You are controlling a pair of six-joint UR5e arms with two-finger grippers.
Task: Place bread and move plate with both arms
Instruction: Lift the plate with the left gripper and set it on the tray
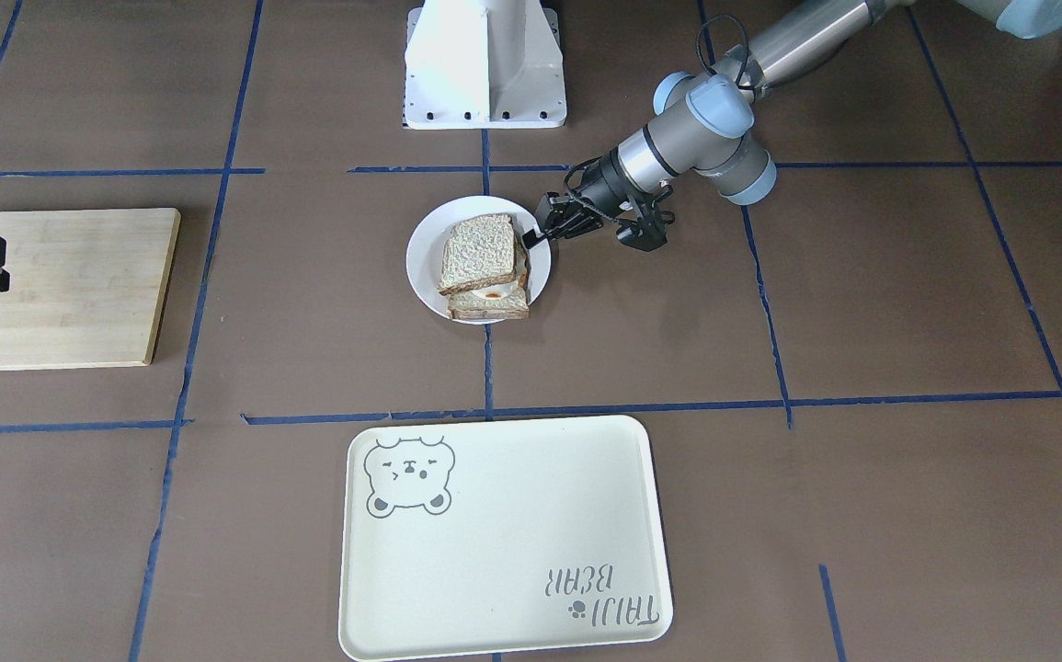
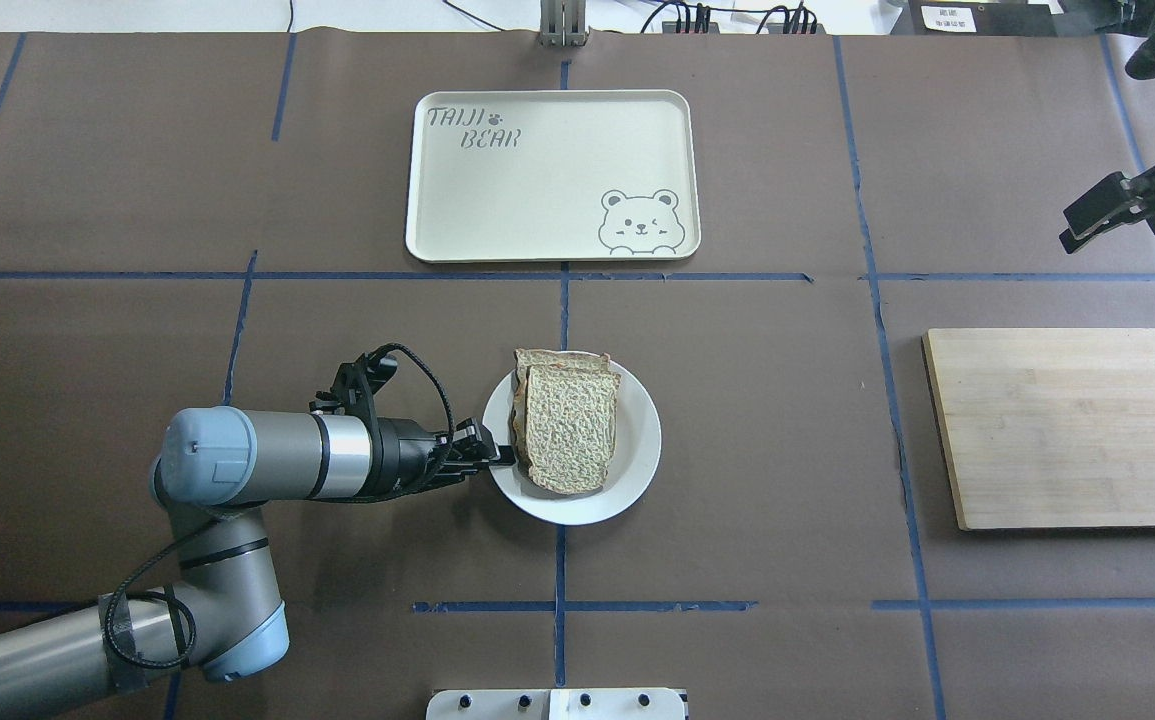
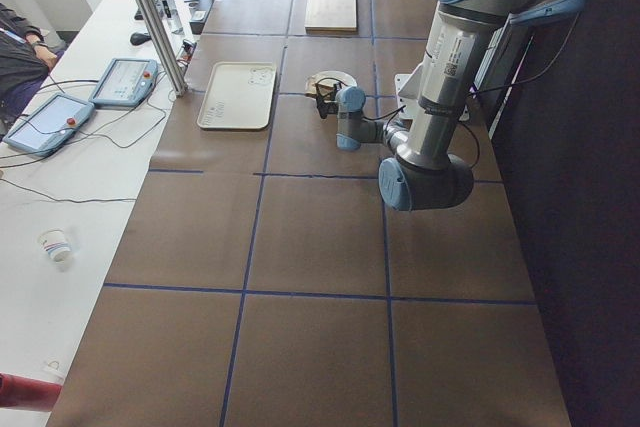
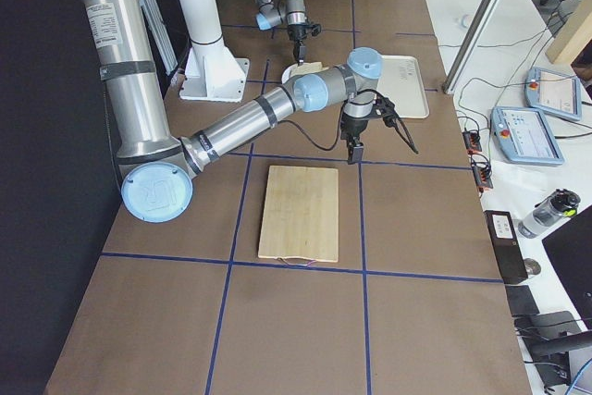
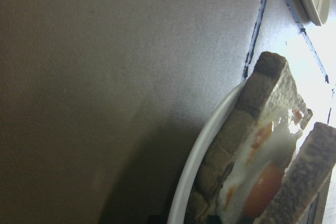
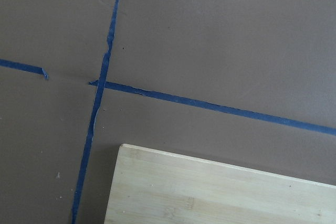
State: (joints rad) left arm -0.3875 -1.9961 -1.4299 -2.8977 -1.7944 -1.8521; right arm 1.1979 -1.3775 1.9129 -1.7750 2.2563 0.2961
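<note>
Bread (image 2: 569, 428) stacked on the plate (image 2: 637, 440) at mid-worktop (image 2: 787, 420), the left fingers (image 2: 497, 457) at the plate's left rim.

The bread lies flat on an egg-topped slice (image 2: 557, 357), its long axis running from the robot's side toward the far bear tray (image 2: 537, 190). The lower slice peeks out at the far end, and most of the egg is hidden. The left fingers meet the rim, but I cannot tell if they pinch it. The right fingers (image 2: 1082, 225) hang above the worktop beyond the wooden cutting board (image 2: 1067, 425) at far right; whether they are spread is unclear.
</note>
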